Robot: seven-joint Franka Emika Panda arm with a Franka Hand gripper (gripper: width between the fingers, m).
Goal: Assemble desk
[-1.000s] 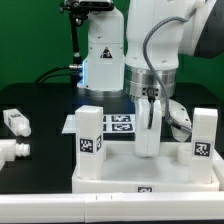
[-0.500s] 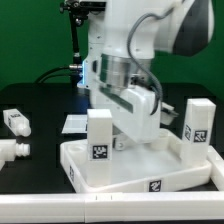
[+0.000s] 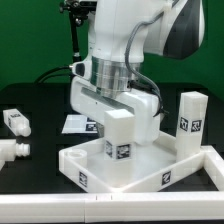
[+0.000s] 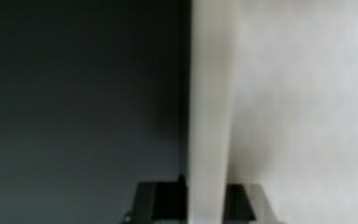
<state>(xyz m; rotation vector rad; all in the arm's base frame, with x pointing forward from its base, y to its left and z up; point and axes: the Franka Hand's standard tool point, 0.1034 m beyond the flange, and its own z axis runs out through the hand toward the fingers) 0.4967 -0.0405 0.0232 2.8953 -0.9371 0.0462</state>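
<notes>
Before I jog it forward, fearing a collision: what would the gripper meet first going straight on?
Probably the desk top: its white rim sits inside the gripper in the wrist view; depth is unclear.

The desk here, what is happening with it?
The arm's jaws are shut on the desk top, and within the last second it has turned the top round. Two legs stand on it: the front leg and the second leg at the exterior view's right. Two loose legs lie at that view's left.
</notes>
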